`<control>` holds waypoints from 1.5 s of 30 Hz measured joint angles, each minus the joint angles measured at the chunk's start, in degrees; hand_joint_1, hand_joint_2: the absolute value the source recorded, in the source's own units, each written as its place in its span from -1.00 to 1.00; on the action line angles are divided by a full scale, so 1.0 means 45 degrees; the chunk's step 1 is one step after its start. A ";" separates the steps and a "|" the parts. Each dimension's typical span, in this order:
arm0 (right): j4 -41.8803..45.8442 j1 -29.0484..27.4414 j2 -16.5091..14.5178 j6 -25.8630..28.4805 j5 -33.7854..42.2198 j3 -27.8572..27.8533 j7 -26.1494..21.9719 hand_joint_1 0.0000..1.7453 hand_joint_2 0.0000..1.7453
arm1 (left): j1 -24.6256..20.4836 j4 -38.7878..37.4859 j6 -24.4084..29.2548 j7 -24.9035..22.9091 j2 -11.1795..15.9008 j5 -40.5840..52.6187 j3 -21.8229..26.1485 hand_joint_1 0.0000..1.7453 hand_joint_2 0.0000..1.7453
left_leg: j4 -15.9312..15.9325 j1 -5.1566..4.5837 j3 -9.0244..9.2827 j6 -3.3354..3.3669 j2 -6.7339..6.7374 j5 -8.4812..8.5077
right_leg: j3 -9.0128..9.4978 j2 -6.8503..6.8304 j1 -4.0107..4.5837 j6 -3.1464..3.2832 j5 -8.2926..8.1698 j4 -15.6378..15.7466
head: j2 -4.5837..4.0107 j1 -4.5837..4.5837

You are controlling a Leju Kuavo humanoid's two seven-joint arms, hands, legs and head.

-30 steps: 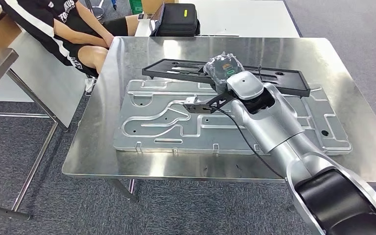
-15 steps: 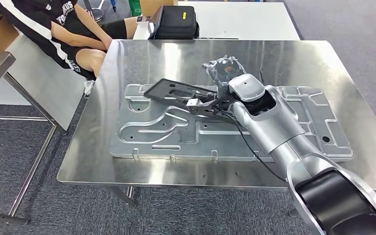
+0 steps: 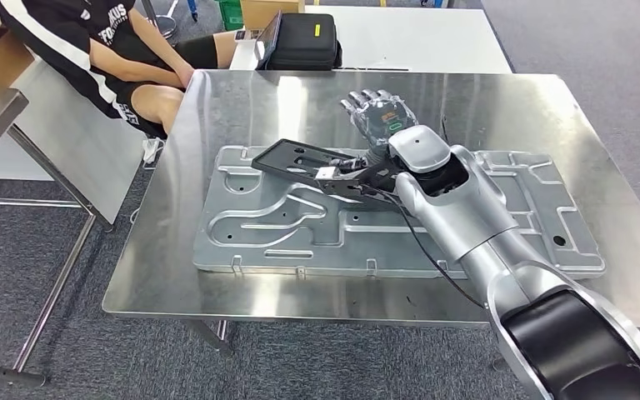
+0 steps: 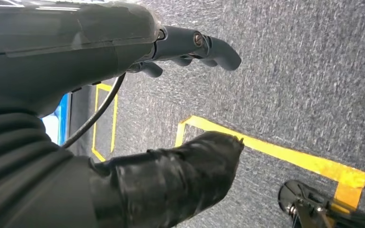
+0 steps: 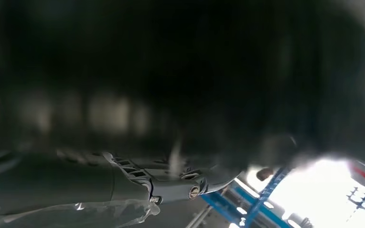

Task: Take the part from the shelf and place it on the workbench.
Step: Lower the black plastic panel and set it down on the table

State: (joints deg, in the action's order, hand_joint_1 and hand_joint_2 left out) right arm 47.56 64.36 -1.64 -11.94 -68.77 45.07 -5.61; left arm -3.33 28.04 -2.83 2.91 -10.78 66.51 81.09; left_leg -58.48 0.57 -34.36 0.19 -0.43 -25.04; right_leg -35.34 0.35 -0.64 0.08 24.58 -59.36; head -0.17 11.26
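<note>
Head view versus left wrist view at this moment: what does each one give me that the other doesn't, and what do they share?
Head view: the right hand, fingers spread, over the workbench; the black part lying on the silver panel; a seated person. Left wrist view: the left hand, holding nothing, above yellow tape. Shared: the grey carpet.

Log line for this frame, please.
right hand: open, fingers spread above workbench | black part: on silver panel | left hand: hanging, holds nothing
</note>
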 joint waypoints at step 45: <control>-0.0325 0.0128 0.0012 0.0010 -0.0235 -0.0005 -0.0185 -1.00 -1.00 | -0.0041 0.0011 -0.0151 0.0101 0.0101 0.0000 0.0112 -1.00 -1.00 | 0.0123 -0.0077 -0.1059 0.0039 0.0109 0.1318 | 0.1241 -0.0086 0.0146 0.0138 0.1064 0.0099 | 0.0000 -0.0013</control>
State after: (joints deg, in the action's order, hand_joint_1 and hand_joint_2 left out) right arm 46.10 64.93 -1.58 -11.90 -69.83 45.05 -6.44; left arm -3.51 28.09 -3.51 3.37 -10.33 66.51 81.60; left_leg -57.92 0.22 -39.12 0.37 0.07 -19.11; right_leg -29.76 -0.04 0.02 0.70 29.37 -58.91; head -0.17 11.20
